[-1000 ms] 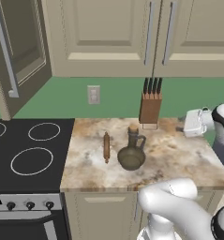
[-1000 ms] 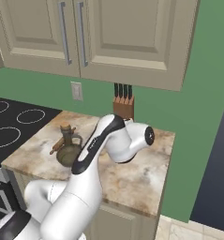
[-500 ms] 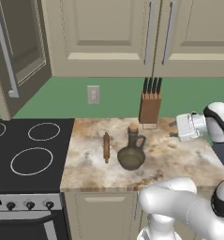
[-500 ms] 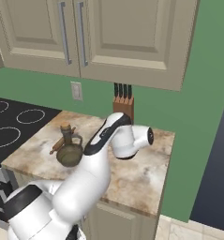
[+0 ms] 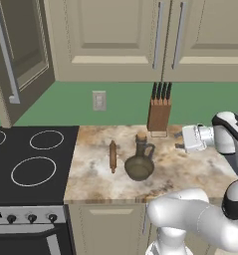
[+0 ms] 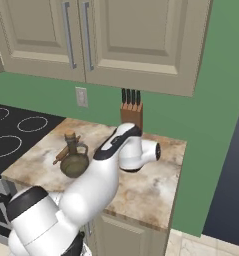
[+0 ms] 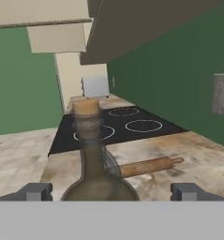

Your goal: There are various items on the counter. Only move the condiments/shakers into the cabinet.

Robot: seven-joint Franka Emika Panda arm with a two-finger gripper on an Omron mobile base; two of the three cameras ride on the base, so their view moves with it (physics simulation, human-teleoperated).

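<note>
**A:** What had just changed on your side?

**B:** I'd swung the arm leftward over the past second, so the pincer (image 5: 178, 140) had come in from the right edge of the counter (image 5: 195, 169), turned sideways toward the dark olive corked jug (image 5: 140, 162). In the hand view the jug (image 7: 96, 168) sat centred between my fingertips (image 7: 36, 191), jaws spread wide, nothing held. I took that as lining up a grasp on the jug, the first condiment bound for the cabinet (image 5: 18, 50).

**A:** And your count of the items?

**B:** One jug, one wooden rolling pin (image 5: 112, 156) just left of it, one wooden knife block (image 5: 159, 109) by the wall. I couldn't make out any small shakers. Nothing had reached the cabinet yet, whose two doors stood wide open above the stovetop (image 5: 28, 159).
</note>
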